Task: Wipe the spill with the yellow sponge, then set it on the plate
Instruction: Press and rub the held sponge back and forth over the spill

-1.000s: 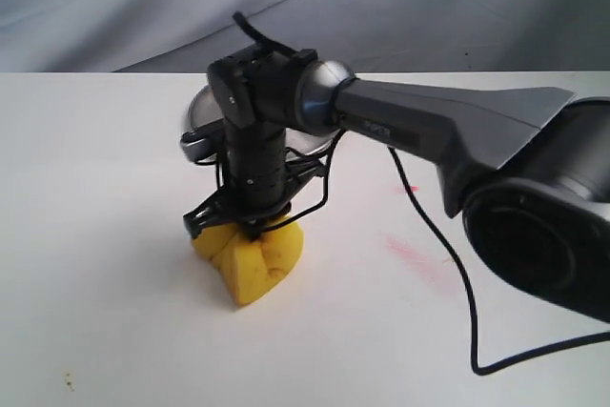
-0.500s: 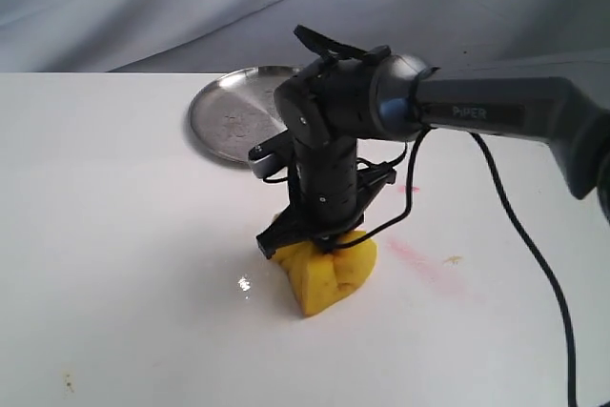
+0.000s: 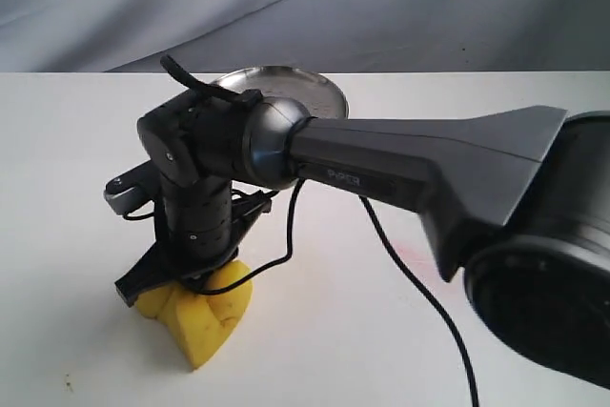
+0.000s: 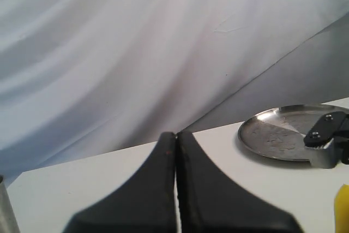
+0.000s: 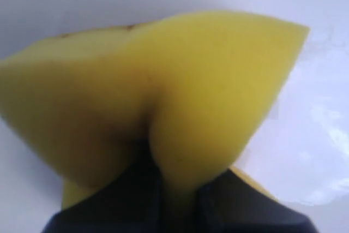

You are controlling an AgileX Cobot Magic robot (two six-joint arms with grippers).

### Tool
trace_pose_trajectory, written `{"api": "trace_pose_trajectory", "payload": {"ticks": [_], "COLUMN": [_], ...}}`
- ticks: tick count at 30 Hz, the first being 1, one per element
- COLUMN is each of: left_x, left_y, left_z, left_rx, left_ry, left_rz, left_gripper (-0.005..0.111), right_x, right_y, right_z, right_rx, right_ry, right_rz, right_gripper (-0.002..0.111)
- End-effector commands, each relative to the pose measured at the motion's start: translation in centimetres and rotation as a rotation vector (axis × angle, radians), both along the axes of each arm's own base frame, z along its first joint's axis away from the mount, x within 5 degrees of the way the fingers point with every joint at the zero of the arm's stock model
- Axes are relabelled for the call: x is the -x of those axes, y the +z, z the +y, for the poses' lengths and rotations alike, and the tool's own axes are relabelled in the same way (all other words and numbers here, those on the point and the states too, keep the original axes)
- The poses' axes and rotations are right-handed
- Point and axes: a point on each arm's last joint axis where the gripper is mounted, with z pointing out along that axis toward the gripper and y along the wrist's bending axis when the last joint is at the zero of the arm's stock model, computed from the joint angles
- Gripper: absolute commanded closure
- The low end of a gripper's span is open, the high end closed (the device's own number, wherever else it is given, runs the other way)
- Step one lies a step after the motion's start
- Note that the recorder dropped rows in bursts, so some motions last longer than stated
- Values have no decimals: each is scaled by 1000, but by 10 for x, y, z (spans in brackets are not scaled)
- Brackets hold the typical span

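Right fingers dragged the yellow sponge leftward

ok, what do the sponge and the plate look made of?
The yellow sponge: soft matte foam by the look of it, since it buckles into a deep crease where the right gripper pinches it. The plate: apparently metal, possibly steel, with a brushed silver sheen, dull scuffs in the centre and a thin raised rim.
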Motion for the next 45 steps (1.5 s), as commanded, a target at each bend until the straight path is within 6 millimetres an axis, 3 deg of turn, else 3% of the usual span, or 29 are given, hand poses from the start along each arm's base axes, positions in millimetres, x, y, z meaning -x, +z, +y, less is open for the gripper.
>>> {"api": "trace_pose_trajectory", "payload": {"ticks": [1,5,8,14,21,25,30,33,39,45], "left_x": [0,0,0,0,0,0,0,0,0,0], "left_y": [2,2,2,2,2,2,2,2,2,2], "left_z": [0,0,0,0,0,0,0,0,0,0], "left_rx": [17,17,17,17,17,17,17,17,17,17], "left_ry": [3,3,3,3,3,3,3,3,3,3], "left_rz": [-10,-10,-10,-10,-10,-10,-10,-10,-10,-10], "left_gripper": [107,107,107,107,107,107,107,107,107,107], "right_x": [-39,-82,-97,-87,-49,-23,9,14,-16,-58], "right_y": [5,5,9,9,-5,-7,2,17,26,17], "right_z": [-16,-59,-77,-99,-111,-95,-52,-25,1,-18], "right_rx": [55,130,146,201,172,119,-19,-115,-144,-45], "right_ry": [-27,-103,-127,-140,-124,-68,39,81,41,-56], "right_rz": [-63,-16,-28,9,90,125,96,23,10,14], "right_gripper": [108,108,108,108,108,108,108,108,108,108]}}
